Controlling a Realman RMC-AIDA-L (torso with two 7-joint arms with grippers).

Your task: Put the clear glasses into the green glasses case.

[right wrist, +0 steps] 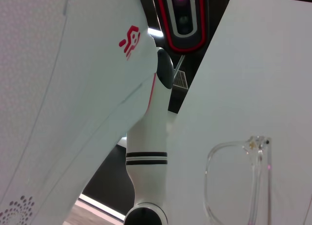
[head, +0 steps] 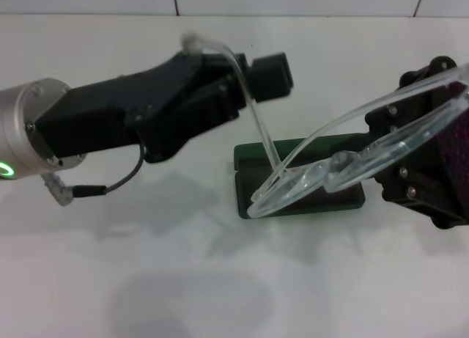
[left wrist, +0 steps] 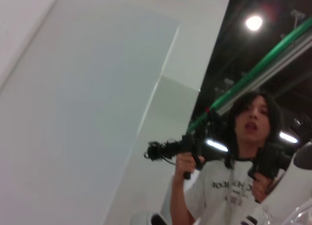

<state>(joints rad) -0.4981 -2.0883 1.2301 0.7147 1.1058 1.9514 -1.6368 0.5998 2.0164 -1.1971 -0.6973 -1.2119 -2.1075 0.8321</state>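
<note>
Glasses aloft over the green glasses case on the white counter, one lens end pinched in the right gripper, one temple sticking up past the left gripper, its tip free. Mid-transfer; next, probably fold that raised temple and lower into the case. Right wrist view alone: hinged frame corner close up. Case only in head view.
</note>
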